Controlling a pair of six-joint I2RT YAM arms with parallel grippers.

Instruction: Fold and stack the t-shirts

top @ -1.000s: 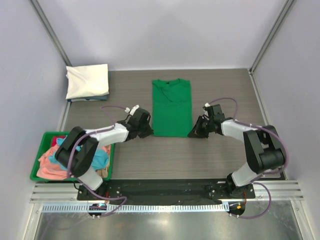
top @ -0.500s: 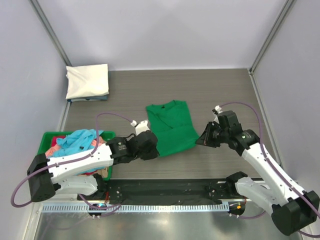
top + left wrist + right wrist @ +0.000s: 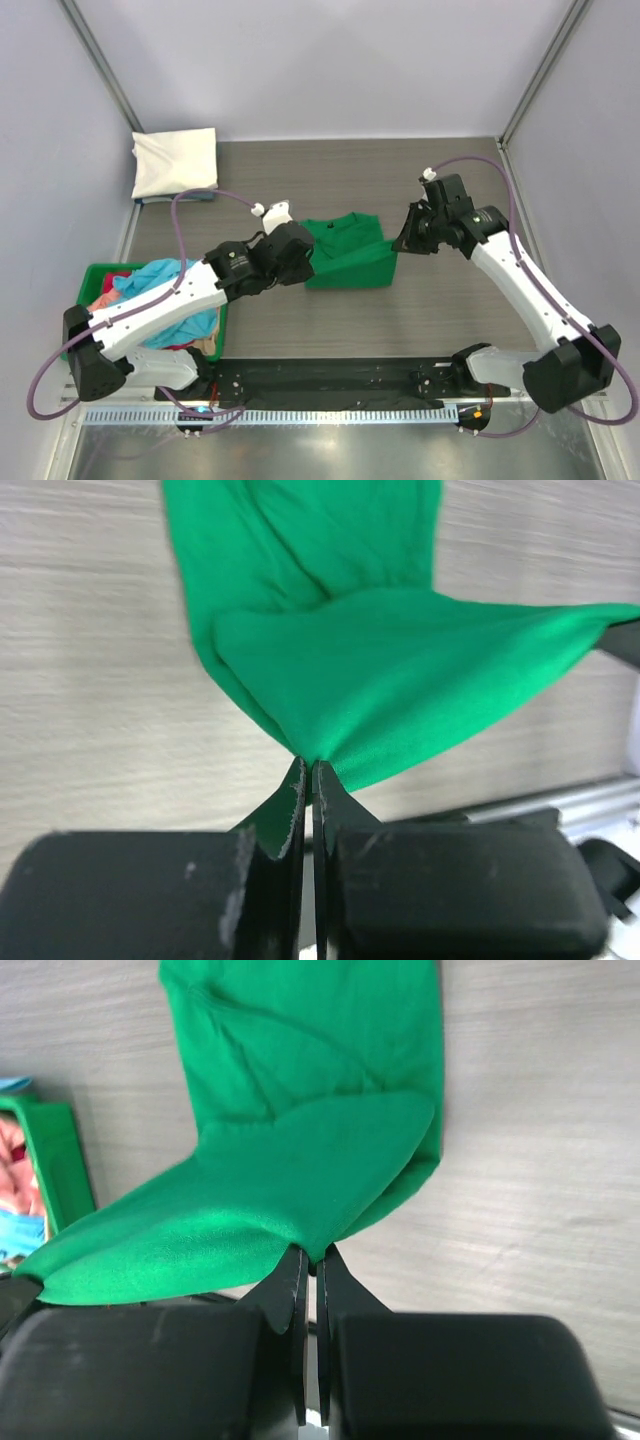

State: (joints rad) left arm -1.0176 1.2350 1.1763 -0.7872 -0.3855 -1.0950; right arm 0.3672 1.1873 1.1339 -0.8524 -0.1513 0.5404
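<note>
Left pincer (image 3: 308,766) and right pincer (image 3: 311,1253) clamp green t-shirt (image 3: 352,262) corners.

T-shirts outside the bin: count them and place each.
3: green t-shirt mid-table, its near edge lifted; cream-white t-shirt folded at the far-left corner; light blue t-shirt beneath it. More may be hidden there.

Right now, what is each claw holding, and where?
Both hold the bright green cotton t-shirt: the left claw pinches its raised near-left corner, the right claw its near-right corner.
</note>
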